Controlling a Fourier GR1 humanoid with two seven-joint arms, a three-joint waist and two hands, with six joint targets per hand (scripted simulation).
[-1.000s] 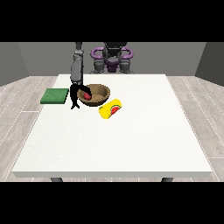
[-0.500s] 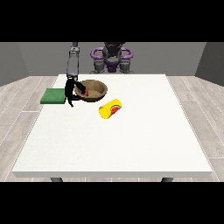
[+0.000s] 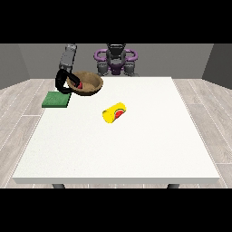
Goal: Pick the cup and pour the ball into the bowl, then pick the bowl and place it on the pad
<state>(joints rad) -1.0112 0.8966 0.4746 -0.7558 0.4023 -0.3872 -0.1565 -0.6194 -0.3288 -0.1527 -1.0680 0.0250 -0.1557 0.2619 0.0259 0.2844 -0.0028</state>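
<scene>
- Upper left: black hand point(image 3: 63, 80) at the view's left, fingers curled round the brown bowl's point(image 3: 89, 83) rim, bowl lifted, red ball point(image 3: 79, 84) inside
- Green pad point(image 3: 56, 99) below-left, just beside
- Yellow cup point(image 3: 114, 113) lies tipped mid-table, apart
- White table point(image 3: 136, 149) otherwise unobstructed; other hand unseen

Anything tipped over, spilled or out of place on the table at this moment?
The yellow cup lies on its side mid-table, away from the hand. The brown bowl is held tilted by the hand at the view's left, something red inside it, beside the green pad rather than on it. Nothing has spilled.
</scene>
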